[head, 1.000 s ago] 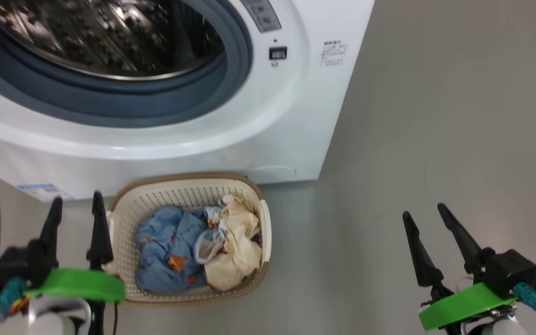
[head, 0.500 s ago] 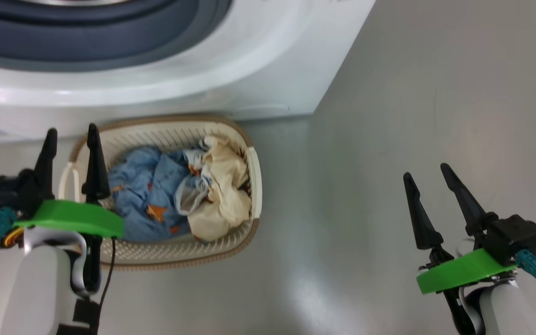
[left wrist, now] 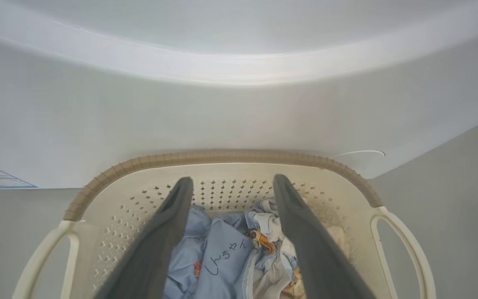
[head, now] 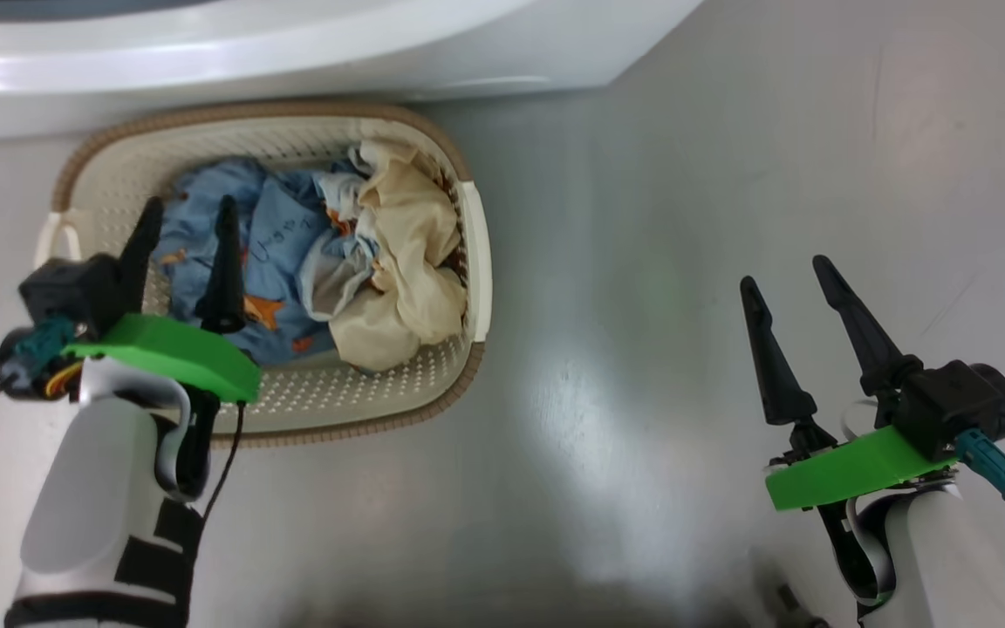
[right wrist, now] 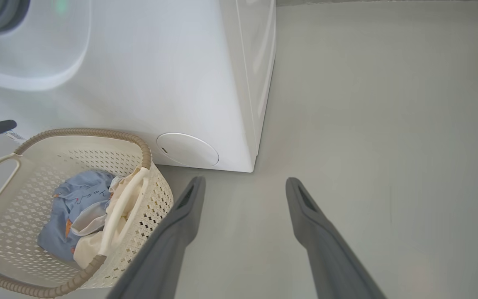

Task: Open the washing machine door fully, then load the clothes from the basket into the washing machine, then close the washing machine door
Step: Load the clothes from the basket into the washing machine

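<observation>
Nearest us, our right gripper [head: 782, 272] hangs over the floor [head: 642, 262], well right of the work, jaws apart and empty. Our left gripper [head: 190, 208] hovers above the left half of the basket [head: 478, 262], its 2 jaws spread wide, holding nothing. The clothes [head: 311, 244] lie heaped inside, blue at left, cream at right. We should sink straight onto the blue heap, clear of the rim, and pinch deep to catch a fold. Just beyond the basket stands the washing machine [head: 311, 52].

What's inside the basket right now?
The basket holds crumpled clothes: a light blue garment with orange prints and a cream-yellow garment. Anything beneath them is covered.
</observation>
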Robot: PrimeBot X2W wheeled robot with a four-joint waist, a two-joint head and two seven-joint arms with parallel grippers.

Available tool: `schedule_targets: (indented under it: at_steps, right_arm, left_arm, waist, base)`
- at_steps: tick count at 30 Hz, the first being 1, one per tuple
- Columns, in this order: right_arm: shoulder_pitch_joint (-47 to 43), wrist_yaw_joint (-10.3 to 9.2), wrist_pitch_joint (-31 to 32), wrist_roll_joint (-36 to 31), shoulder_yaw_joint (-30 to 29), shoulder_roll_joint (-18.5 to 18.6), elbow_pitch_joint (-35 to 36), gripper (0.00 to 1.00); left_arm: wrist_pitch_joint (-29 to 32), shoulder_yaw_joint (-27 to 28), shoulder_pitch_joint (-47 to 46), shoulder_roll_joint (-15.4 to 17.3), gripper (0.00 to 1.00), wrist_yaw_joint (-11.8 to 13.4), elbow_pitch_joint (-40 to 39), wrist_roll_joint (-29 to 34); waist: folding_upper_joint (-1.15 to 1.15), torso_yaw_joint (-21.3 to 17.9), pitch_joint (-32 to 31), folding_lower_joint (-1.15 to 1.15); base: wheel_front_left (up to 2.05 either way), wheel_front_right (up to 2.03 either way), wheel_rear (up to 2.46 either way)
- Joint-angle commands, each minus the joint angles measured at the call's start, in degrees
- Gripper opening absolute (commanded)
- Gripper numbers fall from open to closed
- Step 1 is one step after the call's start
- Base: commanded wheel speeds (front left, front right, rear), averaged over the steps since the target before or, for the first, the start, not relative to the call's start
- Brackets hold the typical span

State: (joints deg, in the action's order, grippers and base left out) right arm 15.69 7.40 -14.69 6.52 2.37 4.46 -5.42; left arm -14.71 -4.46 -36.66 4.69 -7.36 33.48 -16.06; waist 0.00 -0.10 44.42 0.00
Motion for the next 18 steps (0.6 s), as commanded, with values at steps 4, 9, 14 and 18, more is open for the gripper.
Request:
schedule_targets:
  at_steps: [4,9,14,18]
  right_arm:
    - [-0.6,0.09,-0.3,-0.5,1.8,-0.8,1.4,1.00]
    - [-0.2,0.09,-0.3,-0.2,2.0,-1.0,1.6,1.00]
    - [0.0,0.09,-0.3,-0.3,2.0,-1.2,1.9,1.00]
    - [0.2,0.09,-0.3,-0.2,2.2,-1.3,2.3,1.00]
  left_arm:
    - [-0.3,-1.9,-2.7,3.8,1.00,-0.1,5.5,-0.2]
    - [-0.3,-4.7,-6.5,5.0,1.00,-0.1,12.4,-0.5]
    - [-0.1,-7.3,-9.4,5.8,1.00,-0.1,19.2,0.7]
    - [0.2,-8.5,-13.3,6.5,1.00,-0.1,25.8,1.4]
  waist:
    - [0.00,-1.4,3.8,0.00]
    - [0.00,-2.4,5.6,0.00]
    - [0.00,-2.9,6.9,0.00]
    - [0.00,-3.5,8.4,0.00]
  base:
    - [0.00,0.00,0.00]
    - [0.00,0.00,0.00]
    - [0.00,0.00,0.00]
    - [0.00,0.00,0.00]
